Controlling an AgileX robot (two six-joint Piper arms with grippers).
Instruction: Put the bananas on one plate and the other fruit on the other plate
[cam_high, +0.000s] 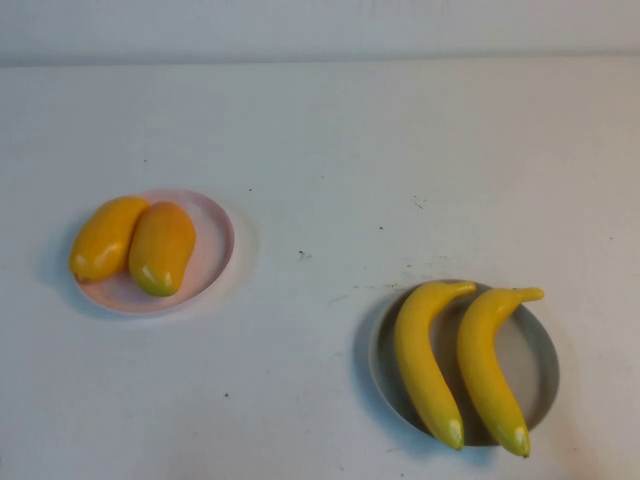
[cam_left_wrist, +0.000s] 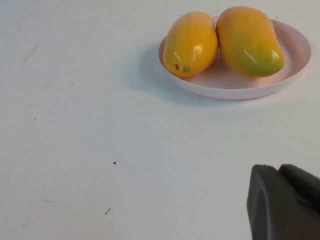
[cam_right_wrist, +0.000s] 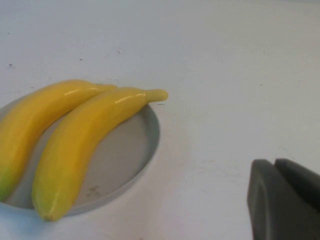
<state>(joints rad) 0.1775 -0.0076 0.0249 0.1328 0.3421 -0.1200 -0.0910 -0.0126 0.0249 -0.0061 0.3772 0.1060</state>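
Note:
Two long yellow bananas (cam_high: 430, 360) (cam_high: 492, 365) lie side by side on the grey-blue plate (cam_high: 537, 352) at the front right; the right wrist view shows the same bananas (cam_right_wrist: 90, 145) on that plate (cam_right_wrist: 145, 145). Two plump orange-yellow mangoes (cam_high: 104, 236) (cam_high: 160, 247) rest on the pale pink plate (cam_high: 215, 250) at the left, seen in the left wrist view as mangoes (cam_left_wrist: 191, 44) (cam_left_wrist: 249, 40) on the plate (cam_left_wrist: 295, 45). My left gripper (cam_left_wrist: 279, 172) is shut and empty, apart from the pink plate. My right gripper (cam_right_wrist: 274, 165) is shut and empty, beside the grey-blue plate. Neither arm appears in the high view.
The white table (cam_high: 330, 160) spreads wide between and behind the two plates, with small dark specks. A pale wall edge (cam_high: 320, 55) runs along the back.

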